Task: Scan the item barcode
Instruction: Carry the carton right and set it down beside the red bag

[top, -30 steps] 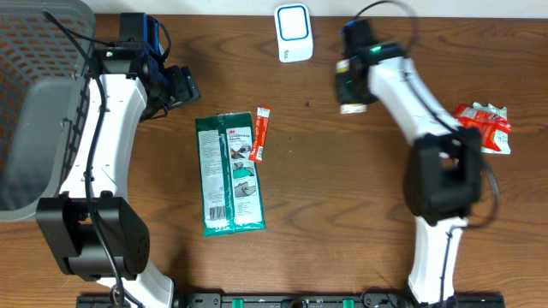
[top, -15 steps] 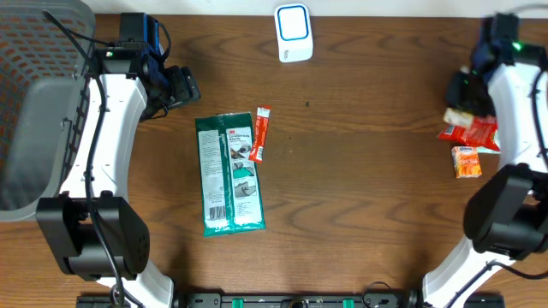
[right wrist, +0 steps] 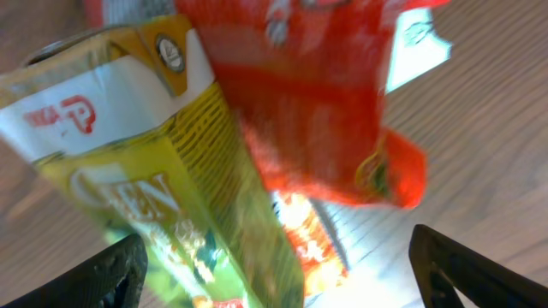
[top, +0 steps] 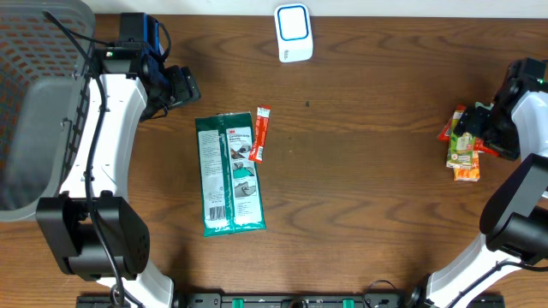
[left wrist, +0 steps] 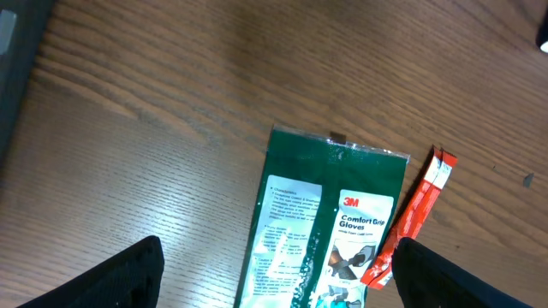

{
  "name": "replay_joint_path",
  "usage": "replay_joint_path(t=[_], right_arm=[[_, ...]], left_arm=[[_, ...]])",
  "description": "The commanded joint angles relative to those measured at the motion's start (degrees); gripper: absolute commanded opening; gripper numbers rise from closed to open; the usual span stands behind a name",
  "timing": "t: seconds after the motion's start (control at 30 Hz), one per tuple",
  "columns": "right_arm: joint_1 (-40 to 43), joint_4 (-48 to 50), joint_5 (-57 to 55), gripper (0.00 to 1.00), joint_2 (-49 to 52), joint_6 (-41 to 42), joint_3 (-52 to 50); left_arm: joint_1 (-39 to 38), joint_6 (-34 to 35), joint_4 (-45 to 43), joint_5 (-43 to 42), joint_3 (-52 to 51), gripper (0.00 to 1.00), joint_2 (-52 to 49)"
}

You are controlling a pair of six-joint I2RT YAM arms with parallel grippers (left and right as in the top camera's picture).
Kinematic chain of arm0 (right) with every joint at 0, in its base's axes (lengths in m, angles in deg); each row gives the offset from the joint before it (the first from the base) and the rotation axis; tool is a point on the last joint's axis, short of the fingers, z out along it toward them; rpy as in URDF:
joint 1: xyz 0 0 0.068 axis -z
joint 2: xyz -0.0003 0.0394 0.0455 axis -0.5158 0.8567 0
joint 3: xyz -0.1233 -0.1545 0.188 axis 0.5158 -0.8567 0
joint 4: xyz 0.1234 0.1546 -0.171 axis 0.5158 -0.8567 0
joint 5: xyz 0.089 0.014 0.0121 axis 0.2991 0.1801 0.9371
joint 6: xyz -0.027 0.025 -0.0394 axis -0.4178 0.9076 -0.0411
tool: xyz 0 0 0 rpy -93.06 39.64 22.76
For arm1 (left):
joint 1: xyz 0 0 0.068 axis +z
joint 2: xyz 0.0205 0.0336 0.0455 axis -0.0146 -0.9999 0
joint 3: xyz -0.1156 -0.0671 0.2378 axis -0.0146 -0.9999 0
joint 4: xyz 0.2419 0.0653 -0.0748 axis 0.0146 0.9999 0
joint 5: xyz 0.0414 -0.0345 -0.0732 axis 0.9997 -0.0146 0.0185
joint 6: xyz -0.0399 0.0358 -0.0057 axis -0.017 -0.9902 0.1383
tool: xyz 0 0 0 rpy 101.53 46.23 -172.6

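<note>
The white scanner with a blue rim [top: 293,32] stands at the table's far edge. My right gripper [top: 471,130] is at the far right, open, low over a pile of items. In the right wrist view its jaws [right wrist: 274,274] stand wide apart. A green and yellow carton [right wrist: 145,128] lies between them, blurred, beside a red packet [right wrist: 308,111]. My left gripper [top: 178,85] is open and holds nothing. In its wrist view it [left wrist: 274,274] hangs above a green glove pack [left wrist: 330,222] and a thin orange stick packet [left wrist: 415,214].
A grey basket [top: 34,128] fills the left edge. The glove pack [top: 229,175] and stick packet [top: 260,134] lie left of centre. The right pile holds the carton [top: 462,147], red packets [top: 447,128] and an orange pack [top: 467,172].
My right arm swung from in front of the scanner to the far right edge with the carton. Its jaws have opened wide, and the carton now lies on the pile. The left arm is still.
</note>
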State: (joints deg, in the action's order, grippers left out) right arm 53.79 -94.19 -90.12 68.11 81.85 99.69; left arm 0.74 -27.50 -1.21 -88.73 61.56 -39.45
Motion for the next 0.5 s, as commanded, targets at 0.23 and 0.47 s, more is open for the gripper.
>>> replay_joint_path(t=[0.23,0.47], right_arm=[[-3.5,-4.7,37.5,0.92,-3.5,-10.1,6.6],[-7.9,-5.3,42.3,0.94,-3.5,-10.1,6.0]], left_arm=[[0.1,0.3,0.3,0.7,0.0,0.86,0.0],[0.1,0.3,0.3,0.7,0.0,0.86,0.0]])
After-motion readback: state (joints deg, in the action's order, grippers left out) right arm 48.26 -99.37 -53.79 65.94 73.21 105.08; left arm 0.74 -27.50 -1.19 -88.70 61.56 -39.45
